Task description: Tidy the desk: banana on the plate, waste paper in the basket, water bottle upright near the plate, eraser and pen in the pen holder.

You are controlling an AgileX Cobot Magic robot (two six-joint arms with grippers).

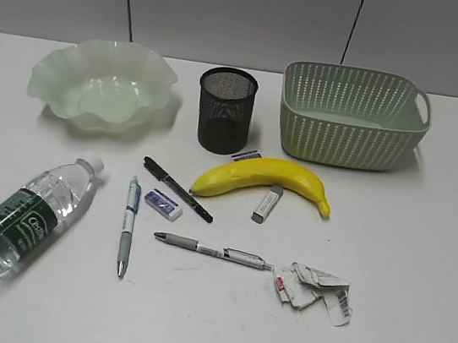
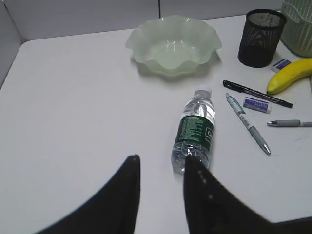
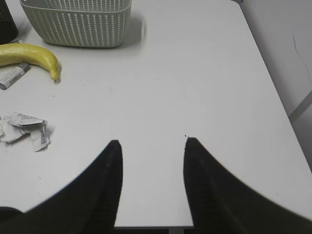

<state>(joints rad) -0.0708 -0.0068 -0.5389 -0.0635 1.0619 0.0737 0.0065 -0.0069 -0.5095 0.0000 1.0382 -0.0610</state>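
On the white desk (image 1: 423,250) the banana (image 1: 264,179) lies in the middle, in front of the black pen holder (image 1: 226,109). The pale green plate (image 1: 103,86) stands back left, the sage basket (image 1: 352,114) back right. The water bottle (image 1: 28,213) lies on its side front left. The waste paper (image 1: 315,289) lies front right. A black pen (image 1: 178,189), two more pens (image 1: 127,225) (image 1: 214,250) and erasers (image 1: 162,204) (image 1: 267,204) lie loose. My left gripper (image 2: 161,158) is open above the desk by the bottle's base (image 2: 194,132). My right gripper (image 3: 151,142) is open over bare desk, right of the paper (image 3: 24,129).
A third eraser (image 1: 247,154) peeks out behind the banana by the pen holder. The desk's right edge (image 3: 273,102) and front edge show in the right wrist view. A grey panelled wall runs behind the desk. Neither arm shows in the exterior view.
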